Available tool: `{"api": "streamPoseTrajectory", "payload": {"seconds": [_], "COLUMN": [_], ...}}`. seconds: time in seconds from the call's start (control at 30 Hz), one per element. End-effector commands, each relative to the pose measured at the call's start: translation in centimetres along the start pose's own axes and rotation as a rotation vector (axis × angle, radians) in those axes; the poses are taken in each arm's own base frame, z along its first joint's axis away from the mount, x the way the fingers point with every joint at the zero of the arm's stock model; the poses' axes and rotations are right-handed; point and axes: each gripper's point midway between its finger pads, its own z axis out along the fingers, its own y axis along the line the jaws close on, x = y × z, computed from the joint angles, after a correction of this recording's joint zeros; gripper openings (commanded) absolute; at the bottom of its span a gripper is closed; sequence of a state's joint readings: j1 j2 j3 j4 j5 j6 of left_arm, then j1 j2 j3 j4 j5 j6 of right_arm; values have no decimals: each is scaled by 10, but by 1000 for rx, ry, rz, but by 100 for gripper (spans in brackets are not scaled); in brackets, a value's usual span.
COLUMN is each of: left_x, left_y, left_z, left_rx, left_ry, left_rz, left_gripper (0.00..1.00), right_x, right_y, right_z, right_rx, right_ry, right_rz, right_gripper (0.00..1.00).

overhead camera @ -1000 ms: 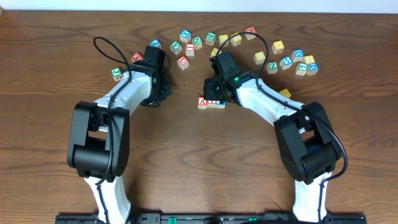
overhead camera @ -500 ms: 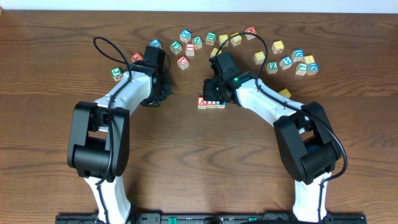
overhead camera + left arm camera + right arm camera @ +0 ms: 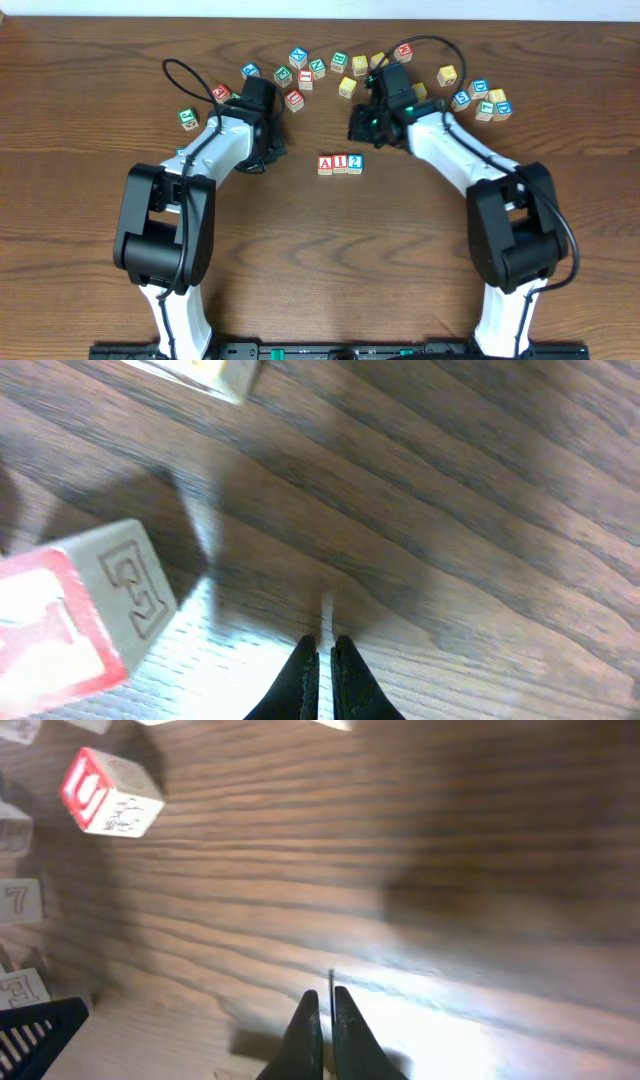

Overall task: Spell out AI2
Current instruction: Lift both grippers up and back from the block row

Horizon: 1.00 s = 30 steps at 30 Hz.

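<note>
Three cubes stand side by side in a row at the table's centre: the red A (image 3: 326,164), the red I (image 3: 341,164) and the blue 2 (image 3: 355,163). No gripper touches them. My left gripper (image 3: 266,152) hangs to the left of the row, shut and empty; in the left wrist view its fingertips (image 3: 322,647) meet over bare wood beside a red-faced cube (image 3: 62,622). My right gripper (image 3: 358,128) is behind and slightly right of the row, also shut and empty, its fingertips (image 3: 325,997) together above the wood.
Several loose letter cubes lie scattered along the back (image 3: 300,62), with a cluster at the back right (image 3: 482,100). A green-lettered cube (image 3: 188,118) sits at the left. In the right wrist view a red-faced cube (image 3: 105,790) and pale cubes (image 3: 20,900) lie to the left.
My right arm has drawn back up and to the right, off the row, so all three cubes now show. My left arm shifted slightly right.
</note>
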<state>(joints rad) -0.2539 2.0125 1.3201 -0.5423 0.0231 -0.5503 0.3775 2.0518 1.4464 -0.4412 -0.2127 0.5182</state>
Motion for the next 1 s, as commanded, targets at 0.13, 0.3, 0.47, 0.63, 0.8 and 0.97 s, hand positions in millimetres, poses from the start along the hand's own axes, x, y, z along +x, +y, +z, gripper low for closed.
{"api": "streamPoseTrajectory", "payload": {"seconds": [0.13,0.3,0.47,0.63,0.8,0.97], "left_x": [0,3,5,6,6,6], "left_y": [-4,-12,-15,-16,-16,-16], "left_z": [-10,-11,-11,-11,-11,-11], "left_rx": [5,14,17,18,17,17], "left_ry": [-23,-27,-26,-26,-26,-26], "left_rz": [11,29,39,41,41,41], "left_gripper": [7,7,7,7,8,7], "right_x": [16,33,44,53,53,54], "right_y": [-23,-26,-28,-24,-23,-21], "right_z": [-18,-12,-9,-9,-8,-8], "right_rx": [150,180,200,208,205,204], "right_ry": [51,80,100,123,121,121], "right_rz": [88,101,108,93,91,88], "right_gripper": [1,1,1,1,1,1]}}
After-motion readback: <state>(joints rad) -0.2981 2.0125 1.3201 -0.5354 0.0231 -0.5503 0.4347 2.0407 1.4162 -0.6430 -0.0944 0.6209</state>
